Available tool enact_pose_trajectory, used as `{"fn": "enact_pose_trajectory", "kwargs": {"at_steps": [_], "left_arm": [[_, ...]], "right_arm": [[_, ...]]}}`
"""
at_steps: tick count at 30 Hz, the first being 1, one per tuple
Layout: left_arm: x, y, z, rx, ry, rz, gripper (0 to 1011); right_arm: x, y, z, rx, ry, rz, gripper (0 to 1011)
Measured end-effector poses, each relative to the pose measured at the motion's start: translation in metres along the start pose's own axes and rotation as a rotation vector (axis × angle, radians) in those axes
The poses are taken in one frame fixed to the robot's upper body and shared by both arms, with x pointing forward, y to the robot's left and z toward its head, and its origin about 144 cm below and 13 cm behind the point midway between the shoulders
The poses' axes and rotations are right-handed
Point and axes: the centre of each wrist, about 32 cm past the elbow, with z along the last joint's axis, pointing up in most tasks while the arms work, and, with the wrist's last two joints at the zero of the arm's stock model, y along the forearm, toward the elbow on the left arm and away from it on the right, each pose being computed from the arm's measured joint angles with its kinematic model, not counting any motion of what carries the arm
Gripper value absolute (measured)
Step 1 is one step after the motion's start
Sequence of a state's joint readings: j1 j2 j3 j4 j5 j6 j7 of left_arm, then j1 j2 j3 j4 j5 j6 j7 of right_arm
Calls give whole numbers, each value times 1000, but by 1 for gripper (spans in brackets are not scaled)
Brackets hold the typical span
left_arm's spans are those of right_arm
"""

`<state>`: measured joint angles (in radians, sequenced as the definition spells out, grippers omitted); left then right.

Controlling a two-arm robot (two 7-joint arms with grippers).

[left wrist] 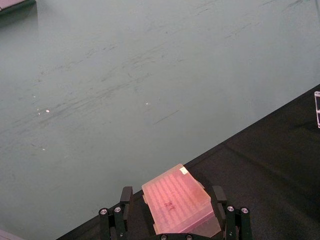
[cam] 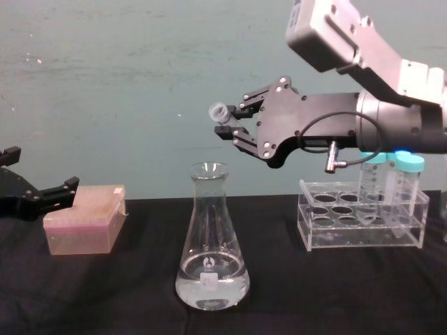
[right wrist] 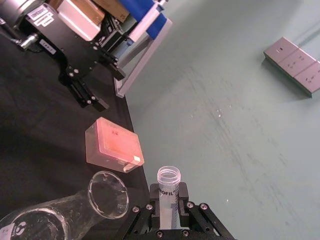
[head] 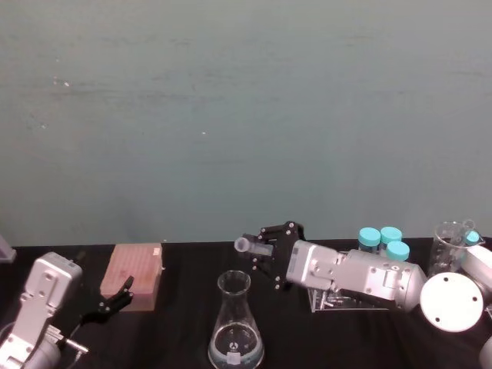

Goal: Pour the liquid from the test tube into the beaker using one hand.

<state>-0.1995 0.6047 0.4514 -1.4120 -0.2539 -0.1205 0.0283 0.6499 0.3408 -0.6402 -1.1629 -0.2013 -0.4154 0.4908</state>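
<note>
- The left gripper [head: 119, 294] hung idle with its fingers apart, beside the pink box [head: 137, 273].
- The beaker [cam: 209, 244] stood mid-table with some liquid [cam: 209, 293] in its base.
- The right gripper [cam: 227, 124] clamped the test tube [cam: 219, 112], which was tilted just right of and above the beaker's mouth. It probably needed to move left before tipping further.

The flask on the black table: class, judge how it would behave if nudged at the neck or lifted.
The flask probably resists tipping: its base is wide and a little liquid sits low. Clear glass, so likely fragile and slippery to grip. A push at the narrow neck might tilt it.
</note>
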Motion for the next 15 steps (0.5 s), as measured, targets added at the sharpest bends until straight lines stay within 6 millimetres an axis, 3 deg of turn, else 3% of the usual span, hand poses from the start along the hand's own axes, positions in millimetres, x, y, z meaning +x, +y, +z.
{"fn": "enact_pose_trajectory", "kwargs": {"at_steps": [15], "left_arm": [[0, 0, 0, 0, 0, 0, 1000]], "right_arm": [[-3, -4, 13, -19, -158, -3, 199]]}}
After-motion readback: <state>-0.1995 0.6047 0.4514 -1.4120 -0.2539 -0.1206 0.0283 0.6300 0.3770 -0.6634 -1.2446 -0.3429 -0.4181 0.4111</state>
